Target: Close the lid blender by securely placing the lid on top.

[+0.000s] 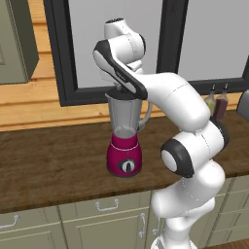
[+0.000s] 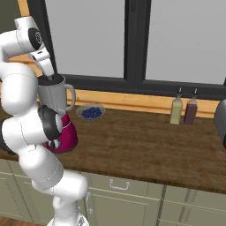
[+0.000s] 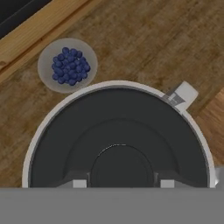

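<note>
The blender (image 1: 125,155) stands on the wooden counter, with a magenta base, a round dial and a clear jar (image 1: 127,114) with a side handle. From the other side the blender (image 2: 66,134) is partly hidden by my arm. The dark round lid (image 3: 118,131) sits inside the jar's pale rim (image 3: 118,84), level with the mouth. My gripper (image 3: 123,183) is shut on the lid's raised centre, one fingertip on each side. It comes down onto the jar top from above (image 1: 119,90), and in the right base view the gripper (image 2: 50,78) is at the jar mouth.
A small bowl of blueberries (image 2: 91,112) sits behind the blender near the window sill; it also appears beside the jar (image 3: 68,65). Two small bottles (image 2: 176,110) (image 2: 191,110) stand to the right. A dark appliance (image 2: 220,119) is at the right edge.
</note>
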Available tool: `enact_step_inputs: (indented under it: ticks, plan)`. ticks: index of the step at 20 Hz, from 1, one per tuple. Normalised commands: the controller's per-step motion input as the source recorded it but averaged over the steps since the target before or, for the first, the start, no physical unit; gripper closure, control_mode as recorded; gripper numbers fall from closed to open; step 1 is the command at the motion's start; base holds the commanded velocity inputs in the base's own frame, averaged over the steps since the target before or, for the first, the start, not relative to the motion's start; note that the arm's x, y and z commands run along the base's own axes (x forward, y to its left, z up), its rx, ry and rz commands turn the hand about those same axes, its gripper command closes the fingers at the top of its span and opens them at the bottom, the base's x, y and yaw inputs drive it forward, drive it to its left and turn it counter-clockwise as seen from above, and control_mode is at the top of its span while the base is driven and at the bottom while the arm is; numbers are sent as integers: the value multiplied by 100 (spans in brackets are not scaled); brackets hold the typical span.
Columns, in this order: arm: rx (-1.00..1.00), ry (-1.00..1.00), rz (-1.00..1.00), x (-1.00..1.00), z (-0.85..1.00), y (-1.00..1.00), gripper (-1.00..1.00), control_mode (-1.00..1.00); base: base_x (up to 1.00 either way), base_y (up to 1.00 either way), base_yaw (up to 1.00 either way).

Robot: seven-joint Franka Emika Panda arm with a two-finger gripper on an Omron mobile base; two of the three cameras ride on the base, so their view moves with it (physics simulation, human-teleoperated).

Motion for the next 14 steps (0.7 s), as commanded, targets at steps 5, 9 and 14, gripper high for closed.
enact_step_inputs:
  ticks: [5, 9, 14]
  plan:
    - [-4, 4, -3, 0, -72, 0, 100, -100, 0, 0, 0]
    - [-3, 0, -1, 0, -69, 0, 100, -100, 0, 0, 0]
    - [0, -3, 0, -7, -48, 0, -100, -100, 0, 0, 0]
